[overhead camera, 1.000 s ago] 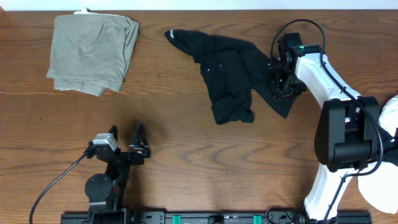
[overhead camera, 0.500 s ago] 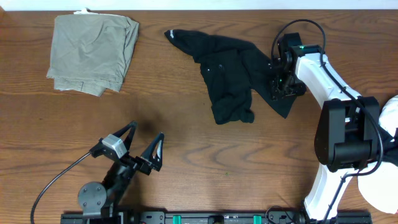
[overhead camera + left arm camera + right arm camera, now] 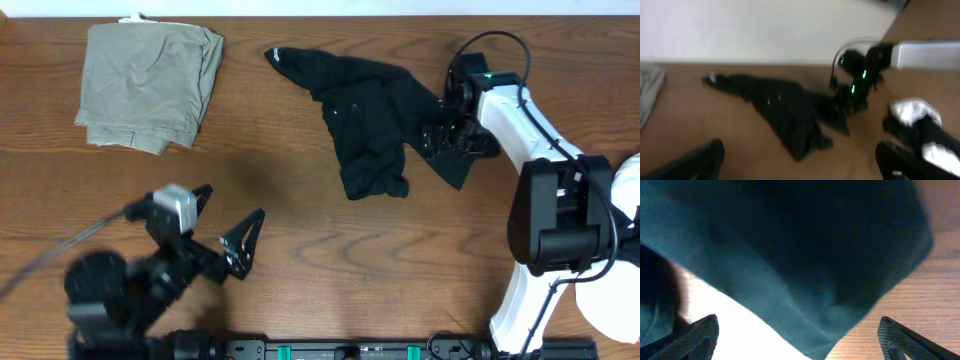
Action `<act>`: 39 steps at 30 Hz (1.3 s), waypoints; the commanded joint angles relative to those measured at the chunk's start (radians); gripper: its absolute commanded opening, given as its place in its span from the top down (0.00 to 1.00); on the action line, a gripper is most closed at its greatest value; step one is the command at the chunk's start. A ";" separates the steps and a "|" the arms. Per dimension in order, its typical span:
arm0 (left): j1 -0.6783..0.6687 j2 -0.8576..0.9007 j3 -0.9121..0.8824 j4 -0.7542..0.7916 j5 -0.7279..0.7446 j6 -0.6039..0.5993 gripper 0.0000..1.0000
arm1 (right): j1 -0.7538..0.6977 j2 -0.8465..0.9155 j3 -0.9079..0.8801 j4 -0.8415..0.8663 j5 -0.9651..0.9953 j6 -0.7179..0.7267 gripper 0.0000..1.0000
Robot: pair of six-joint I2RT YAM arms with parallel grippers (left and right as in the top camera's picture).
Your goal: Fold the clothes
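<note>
The crumpled black garment [image 3: 365, 120] lies on the wooden table [image 3: 330, 270] at about 1 o'clock from its centre, with one narrow end reaching toward 10 o'clock. The right gripper [image 3: 447, 140] sits at the garment's 3 o'clock edge, jaws spread wide over the fabric. The left gripper [image 3: 225, 222] hangs wide open above the wood at 8 o'clock, and a folded khaki garment [image 3: 150, 85] rests at 10 o'clock.

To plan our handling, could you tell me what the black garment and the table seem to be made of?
The black garment: soft matte fabric; it lies limp and creased. The table: wood or wood-look laminate; brown grain shows, faint sheen.
</note>
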 commanded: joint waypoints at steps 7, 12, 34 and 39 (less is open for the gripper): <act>-0.156 0.433 0.449 -0.414 -0.158 0.165 0.02 | -0.224 0.008 0.015 -0.012 -0.360 0.093 0.01; -0.388 0.584 0.527 -0.460 -0.386 0.146 0.02 | -0.310 0.008 0.015 -0.061 -0.425 0.082 0.01; -0.658 1.104 0.552 -0.086 -0.622 -0.091 0.02 | -0.326 0.008 0.015 -0.103 -0.425 0.030 0.01; -0.676 1.231 0.655 -0.050 -0.642 -0.072 0.02 | -0.318 0.008 0.015 -0.103 -0.428 0.030 0.01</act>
